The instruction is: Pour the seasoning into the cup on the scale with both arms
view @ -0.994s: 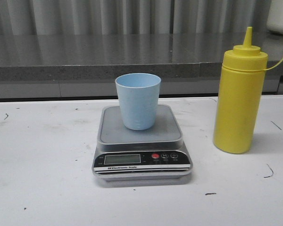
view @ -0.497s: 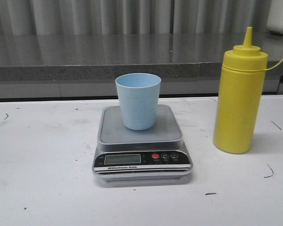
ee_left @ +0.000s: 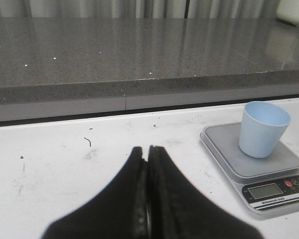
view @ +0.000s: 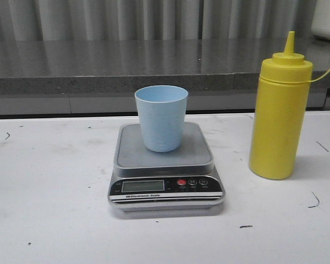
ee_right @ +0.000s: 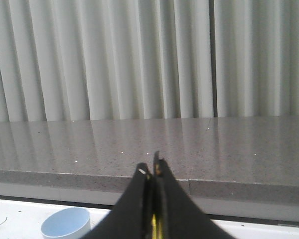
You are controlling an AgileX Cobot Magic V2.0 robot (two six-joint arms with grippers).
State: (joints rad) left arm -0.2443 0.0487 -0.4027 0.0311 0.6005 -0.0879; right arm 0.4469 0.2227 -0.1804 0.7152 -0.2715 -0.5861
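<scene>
The pale blue cup (view: 160,118) stands upright on the platform of the silver-grey scale (view: 165,165) at the middle of the white table. The tall yellow seasoning bottle (view: 279,110) stands upright to the right of the scale, apart from it. No gripper shows in the front view. My left gripper (ee_left: 145,148) is shut and empty above the table, to the left of the scale (ee_left: 254,167) and cup (ee_left: 263,128). My right gripper (ee_right: 150,167) is shut, with the cup's rim (ee_right: 66,224) low beside it. A thin yellow sliver (ee_right: 153,226) shows through the gap between its fingers.
A grey stone ledge (view: 99,66) runs along the back of the table under a pleated curtain. A white object (view: 325,19) sits on the ledge at the far right. A thin yellow cord (view: 327,71) hangs from the bottle's cap.
</scene>
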